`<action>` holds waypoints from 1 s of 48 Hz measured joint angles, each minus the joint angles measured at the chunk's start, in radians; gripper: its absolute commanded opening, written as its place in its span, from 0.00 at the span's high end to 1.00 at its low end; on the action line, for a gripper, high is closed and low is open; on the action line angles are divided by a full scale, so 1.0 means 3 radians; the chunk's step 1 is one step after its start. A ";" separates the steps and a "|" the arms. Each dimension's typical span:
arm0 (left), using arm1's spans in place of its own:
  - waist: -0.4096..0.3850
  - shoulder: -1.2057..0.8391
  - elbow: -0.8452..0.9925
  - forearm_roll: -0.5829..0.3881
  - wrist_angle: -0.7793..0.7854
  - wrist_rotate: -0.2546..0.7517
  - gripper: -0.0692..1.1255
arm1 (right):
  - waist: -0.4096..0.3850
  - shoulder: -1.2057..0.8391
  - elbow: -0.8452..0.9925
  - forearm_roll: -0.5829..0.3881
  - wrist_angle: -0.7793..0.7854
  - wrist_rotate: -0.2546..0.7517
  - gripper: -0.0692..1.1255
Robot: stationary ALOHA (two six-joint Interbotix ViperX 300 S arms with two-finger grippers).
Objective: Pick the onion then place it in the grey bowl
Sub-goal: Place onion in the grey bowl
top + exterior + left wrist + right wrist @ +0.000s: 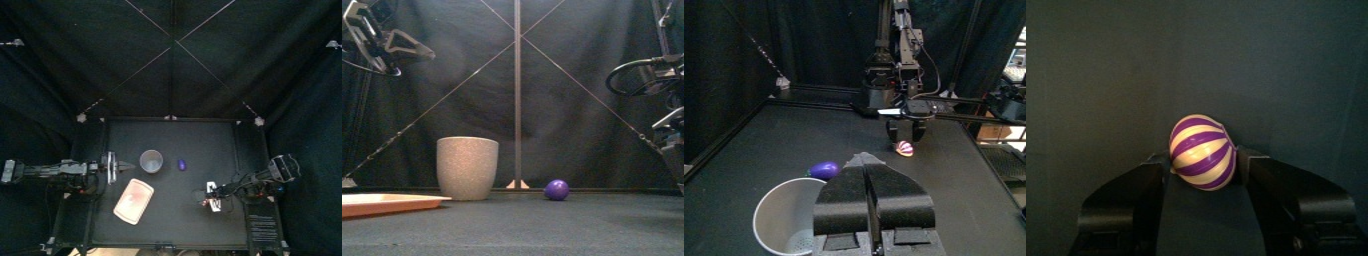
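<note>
One onion (pixel 1201 148) sits in right end effector (pixel 1203 164).

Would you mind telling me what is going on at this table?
The right gripper is clamped on the purple-and-white striped onion at the table's front right. The grey bowl stands apart near the middle, a small purple eggplant beside it and the pink tray in front. The left gripper hangs shut left of the bowl.

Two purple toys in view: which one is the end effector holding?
The purple-and-white striped onion, clamped in the right end effector. The plain purple eggplant lies loose on the table beside the grey bowl.
</note>
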 measured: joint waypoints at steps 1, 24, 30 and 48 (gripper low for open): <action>-0.0005 0.0005 0.0000 0.0000 0.0000 0.0000 0.90 | 0.0000 0.0000 0.0000 0.0005 0.0000 0.0000 0.29; 0.0000 0.0005 0.0087 -0.0026 0.0000 -0.0005 0.90 | -0.0199 0.0015 -0.0547 -0.0251 0.0041 -0.0031 0.29; 0.0005 0.0005 0.0133 -0.0051 0.0000 0.0000 0.90 | -0.0491 0.0020 -0.0828 -0.0547 -0.0005 -0.0051 0.29; 0.0015 0.0000 0.0164 -0.0097 0.0005 -0.0005 0.90 | -0.1278 0.0547 -0.1626 -0.1314 -0.0670 -0.0005 0.29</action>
